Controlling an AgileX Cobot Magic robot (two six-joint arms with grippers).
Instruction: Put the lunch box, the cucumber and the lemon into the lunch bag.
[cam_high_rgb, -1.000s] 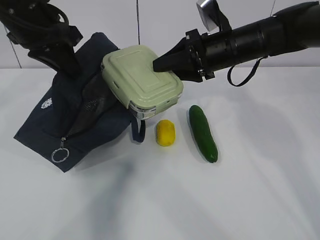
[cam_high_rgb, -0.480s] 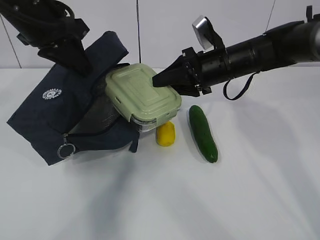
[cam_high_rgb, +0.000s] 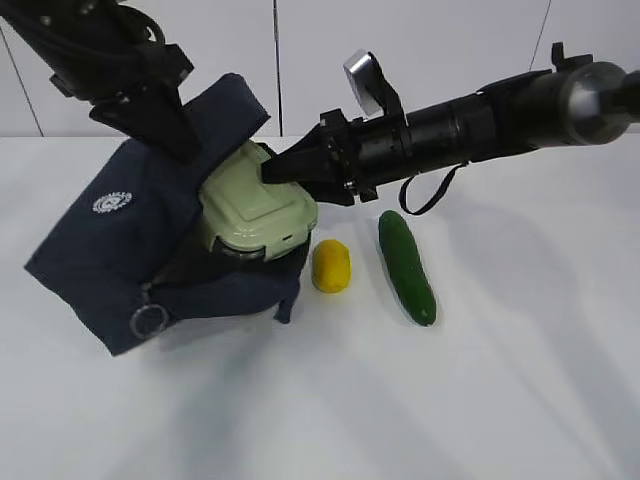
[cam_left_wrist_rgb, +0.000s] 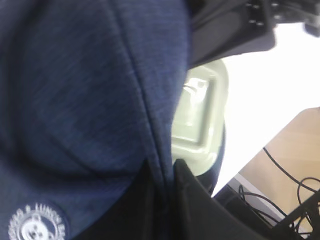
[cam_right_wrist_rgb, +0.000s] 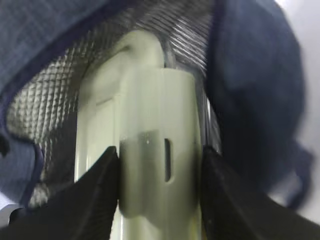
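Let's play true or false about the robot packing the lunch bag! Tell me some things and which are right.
1. The lunch box is partly inside the lunch bag. True.
2. The lemon is already in the bag. False: it lies on the table, beside the bag.
3. The right pincer grips the lunch box. True.
4. The cucumber lies between the lemon and the bag. False: it lies on the lemon's far side, away from the bag.
5. The left pincer pinches the bag's fabric. True.

lunch bag (cam_high_rgb: 120, 240) mouth — lunch box (cam_high_rgb: 255, 210)-blocked
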